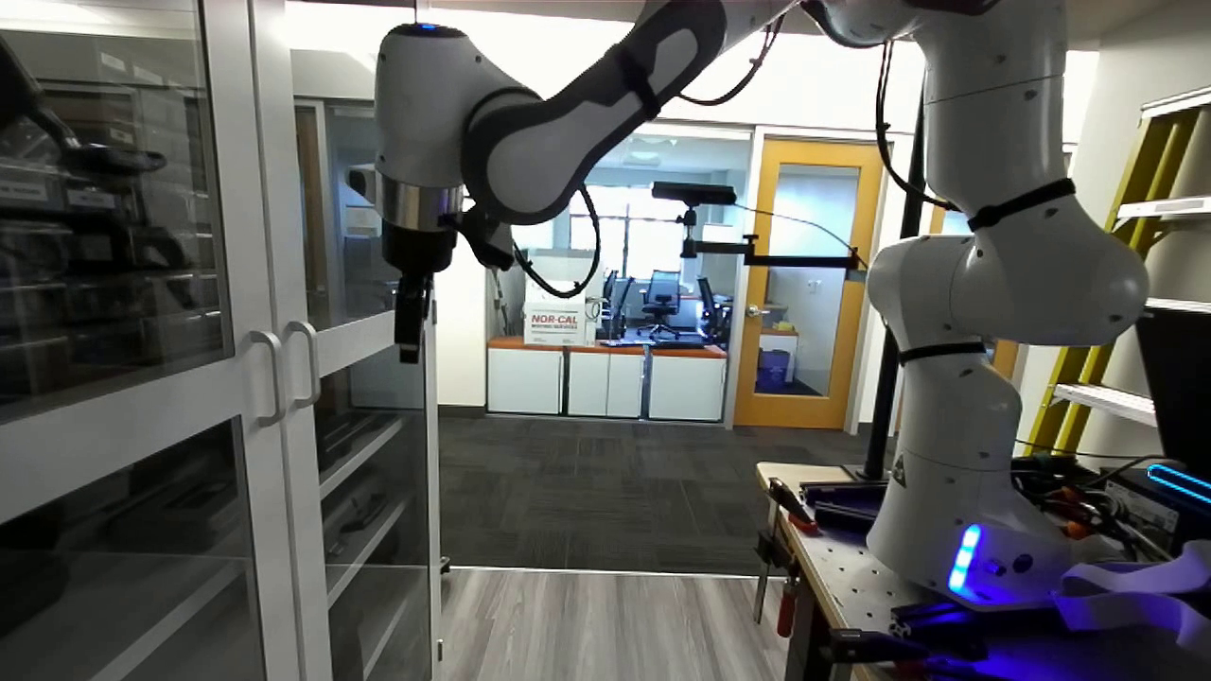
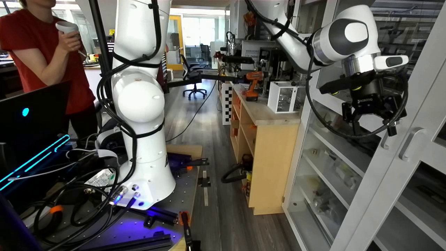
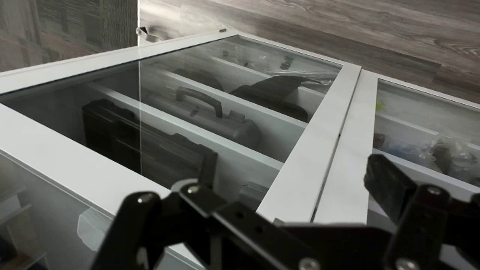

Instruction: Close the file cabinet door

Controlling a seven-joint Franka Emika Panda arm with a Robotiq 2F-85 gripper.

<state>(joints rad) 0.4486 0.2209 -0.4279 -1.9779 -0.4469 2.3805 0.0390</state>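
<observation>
Doors [image 3: 309,161] meet along a thin seam at the front of the cabinet [image 1: 433,492], handles [image 1: 278,378] side by side, so closing looks done, with only backing off perhaps left; a slight gap cannot be ruled out. Near them the gripper [image 2: 375,131] has its jaws wide apart, nothing between. Inside, shelves [image 3: 247,152] hold a black case [image 3: 150,146], a grey handled case [image 3: 225,127] and clear plastic [image 3: 446,153], the cases' contents hidden
</observation>
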